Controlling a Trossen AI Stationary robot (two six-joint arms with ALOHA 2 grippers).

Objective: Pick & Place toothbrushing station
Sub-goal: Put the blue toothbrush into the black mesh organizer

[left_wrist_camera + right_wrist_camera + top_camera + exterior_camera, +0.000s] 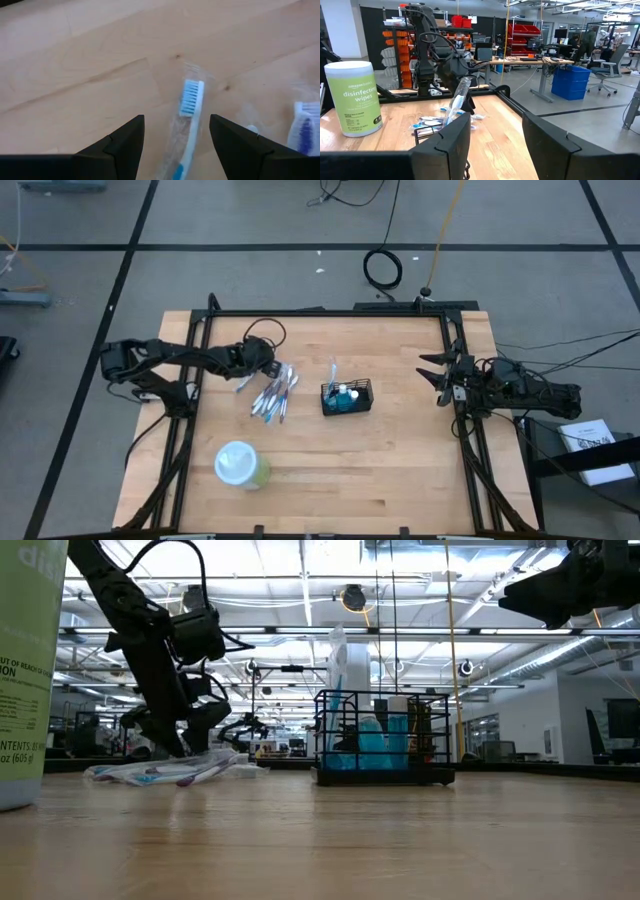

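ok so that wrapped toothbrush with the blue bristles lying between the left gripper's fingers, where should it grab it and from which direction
Probably the handle just below the head, coming straight down from above. The wrapped toothbrush lies flat on the table, so only its long sides are free. The left gripper is open and straddles it already, one finger on each side; lowering and closing across the narrow handle should do.

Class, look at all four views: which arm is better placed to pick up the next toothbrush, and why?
Left. Its open gripper straddles a wrapped toothbrush in the pile; the right gripper waits at the table's far edge.
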